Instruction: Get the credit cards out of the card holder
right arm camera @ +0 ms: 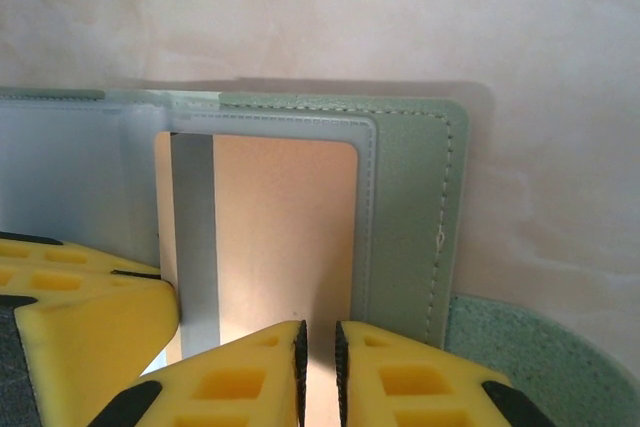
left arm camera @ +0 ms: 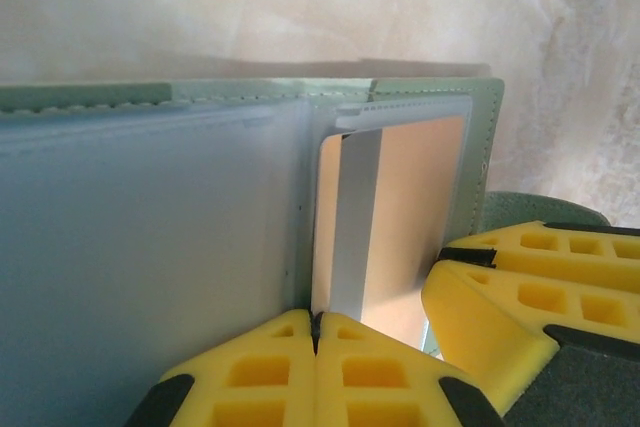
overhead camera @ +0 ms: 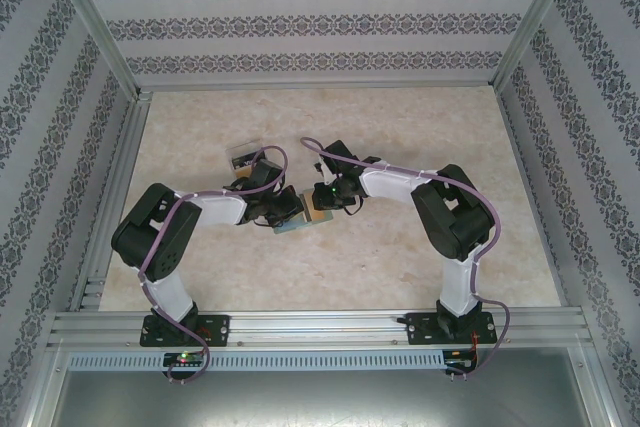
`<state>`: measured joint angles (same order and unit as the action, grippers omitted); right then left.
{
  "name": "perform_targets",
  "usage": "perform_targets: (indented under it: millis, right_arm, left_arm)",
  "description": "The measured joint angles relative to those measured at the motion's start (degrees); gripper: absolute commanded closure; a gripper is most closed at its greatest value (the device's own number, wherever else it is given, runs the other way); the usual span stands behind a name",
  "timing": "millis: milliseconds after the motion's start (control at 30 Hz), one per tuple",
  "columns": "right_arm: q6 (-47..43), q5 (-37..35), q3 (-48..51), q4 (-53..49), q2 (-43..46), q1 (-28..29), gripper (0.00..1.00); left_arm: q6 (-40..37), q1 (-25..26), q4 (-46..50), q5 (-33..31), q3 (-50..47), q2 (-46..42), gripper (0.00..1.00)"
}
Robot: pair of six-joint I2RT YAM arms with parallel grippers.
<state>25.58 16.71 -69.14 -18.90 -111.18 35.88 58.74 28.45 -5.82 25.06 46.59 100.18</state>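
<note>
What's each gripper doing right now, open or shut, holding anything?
Left gripper: shut on the card holder.
Right gripper: shut on the tan card, apparently.

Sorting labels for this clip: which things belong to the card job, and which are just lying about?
Job: card holder, tan credit card, left end effector, right end effector.
Lying about: small clear tray beyond the left arm.

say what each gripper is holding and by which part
Left gripper pinches the card holder at its near edge by the fold. Right gripper grips the tan card by its exposed near edge.
</note>
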Motion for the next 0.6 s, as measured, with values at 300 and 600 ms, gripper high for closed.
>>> perform_targets:
  millis: [300, 600]
  right_arm:
    - [0.3, 0.3, 0.3, 0.7, 0.0, 0.0, 0.8]
    - [0.4, 0.3, 0.3, 0.7, 0.0, 0.0, 0.8]
  left_arm:
    - [-0.6, -2.1, 0.0, 0.4, -4.1, -4.5, 1.0]
    - [-2.0, -3.7, 1.3, 0.2, -6.5, -9.6, 1.0]
